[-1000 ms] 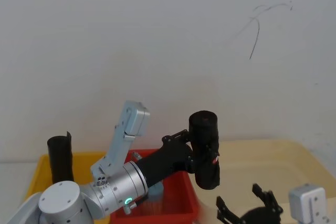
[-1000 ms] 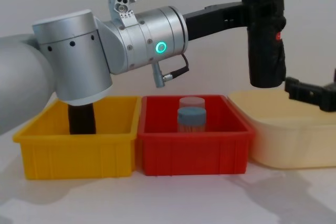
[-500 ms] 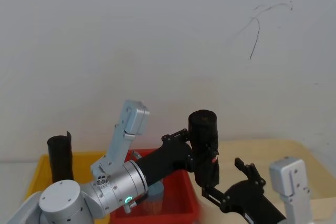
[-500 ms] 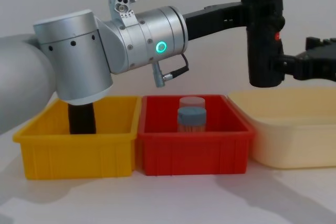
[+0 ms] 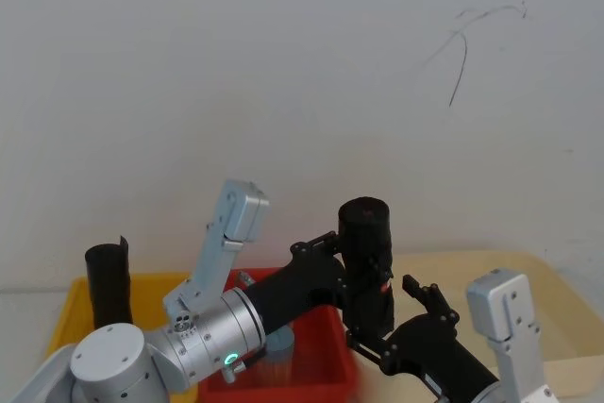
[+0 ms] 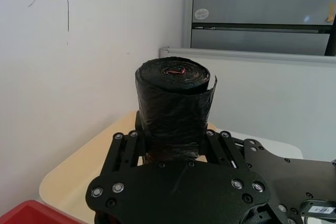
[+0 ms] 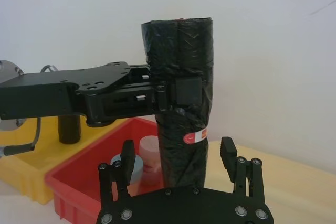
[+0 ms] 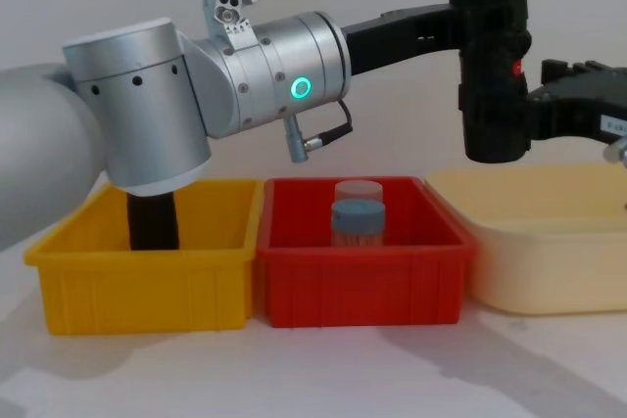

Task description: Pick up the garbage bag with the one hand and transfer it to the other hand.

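Note:
The garbage bag (image 5: 366,233), a tall black roll with a small red label, hangs upright in the air over the right end of the red bin. My left gripper (image 5: 351,276) reaches in from the left on the silver arm with the green ring and is shut on the roll's middle (image 7: 181,56), also seen from behind the jaws (image 6: 173,103). My right gripper (image 7: 178,148) sits at the roll's lower part, open. Its fingers (image 7: 227,148) stand either side of the roll with a gap on each side. From the chest, the right gripper (image 8: 514,110) comes in from the right at the roll (image 8: 495,75).
A yellow bin (image 8: 147,286) on the left holds another black roll (image 8: 154,222). The red bin (image 8: 362,281) in the middle holds two capped jars (image 8: 358,217). A beige tray (image 8: 549,252) lies to the right, under the right arm.
My right gripper has risen from low over the beige tray and moved left, so its open fingers now flank the roll's lower part. The left gripper and roll have stayed still.

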